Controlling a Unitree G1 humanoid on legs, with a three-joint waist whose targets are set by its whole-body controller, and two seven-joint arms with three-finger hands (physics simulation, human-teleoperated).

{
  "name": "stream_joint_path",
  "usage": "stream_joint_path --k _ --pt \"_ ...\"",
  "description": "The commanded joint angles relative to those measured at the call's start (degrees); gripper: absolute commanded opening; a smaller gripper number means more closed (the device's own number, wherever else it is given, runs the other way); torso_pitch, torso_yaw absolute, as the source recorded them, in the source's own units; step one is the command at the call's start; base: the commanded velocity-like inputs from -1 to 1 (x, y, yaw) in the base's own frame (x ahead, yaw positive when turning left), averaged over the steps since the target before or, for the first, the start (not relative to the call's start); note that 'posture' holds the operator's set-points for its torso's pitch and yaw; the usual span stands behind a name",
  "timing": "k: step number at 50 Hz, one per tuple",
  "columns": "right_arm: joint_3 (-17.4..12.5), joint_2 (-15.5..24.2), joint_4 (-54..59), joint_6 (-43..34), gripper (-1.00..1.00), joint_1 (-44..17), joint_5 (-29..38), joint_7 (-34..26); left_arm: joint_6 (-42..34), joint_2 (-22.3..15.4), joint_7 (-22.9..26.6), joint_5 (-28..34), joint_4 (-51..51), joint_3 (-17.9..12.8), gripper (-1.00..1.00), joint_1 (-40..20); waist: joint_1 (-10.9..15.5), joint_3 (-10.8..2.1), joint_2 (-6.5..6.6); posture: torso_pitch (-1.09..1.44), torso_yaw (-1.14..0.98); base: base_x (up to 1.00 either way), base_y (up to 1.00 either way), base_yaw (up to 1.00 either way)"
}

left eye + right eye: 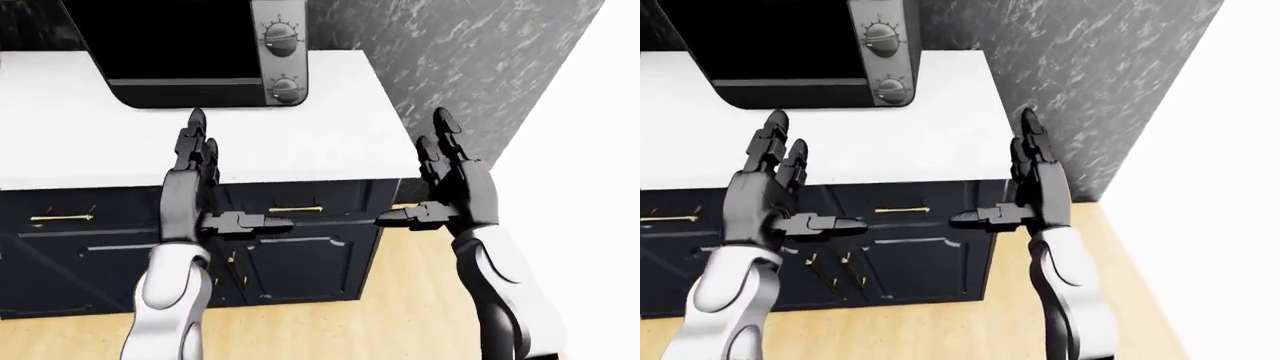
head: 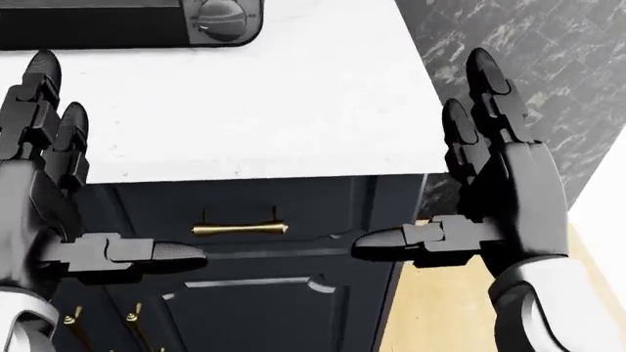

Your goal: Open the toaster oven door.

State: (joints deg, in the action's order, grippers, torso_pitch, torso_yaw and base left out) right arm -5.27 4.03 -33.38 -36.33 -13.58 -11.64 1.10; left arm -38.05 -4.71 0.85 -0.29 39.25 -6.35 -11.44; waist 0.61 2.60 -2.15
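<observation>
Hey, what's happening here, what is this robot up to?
A humanoid robot stands at a white counter over dark cabinets, facing a black toaster oven whose door looks shut. Its left hand and right hand are both raised with open fingers, short of the oven. Neither is touching or holding anything, so the door has not yet been opened.

No readable text, labels or numbers anywhere, even around the toaster oven dials.
</observation>
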Motion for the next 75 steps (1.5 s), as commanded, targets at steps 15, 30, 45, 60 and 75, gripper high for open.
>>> stream_joint_path --k 15,30,45,60,75 --pt "-0.7 0.3 -2.5 1.2 1.0 -1.0 -1.0 0.6 2.5 0.0 0.1 -0.3 0.8 0.1 1.0 -1.0 -0.1 -2.52 6.15 0.0 0.0 0.0 0.01 0.14" --pt "0.3 0.4 -0.9 3.1 1.0 -1.1 1.5 -0.7 1.2 -0.2 0.2 -0.3 2.3 -0.2 1.0 -0.7 -0.3 -1.37 2.47 0.0 0.0 0.04 0.0 0.0" --pt "0.8 -0.2 0.7 3.8 1.0 -2.0 2.0 -1.2 1.4 -0.3 0.4 -0.5 3.0 -1.0 1.0 0.4 0.6 -0.63 2.0 0.0 0.0 0.38 0.02 0.0" --pt "0.4 0.0 0.0 3.3 1.0 -2.5 2.0 -1.2 1.1 -0.1 0.3 -0.9 4.4 -1.4 1.0 1.3 -0.2 -2.32 6.0 0.0 0.0 0.14 0.04 0.0" --pt "0.2 0.5 -2.4 1.9 1.0 -2.9 1.8 -0.4 7.8 0.0 -0.9 -2.1 10.0 -5.1 1.0 7.6 -0.1 -2.37 1.79 0.0 0.0 0.0 0.0 0.0"
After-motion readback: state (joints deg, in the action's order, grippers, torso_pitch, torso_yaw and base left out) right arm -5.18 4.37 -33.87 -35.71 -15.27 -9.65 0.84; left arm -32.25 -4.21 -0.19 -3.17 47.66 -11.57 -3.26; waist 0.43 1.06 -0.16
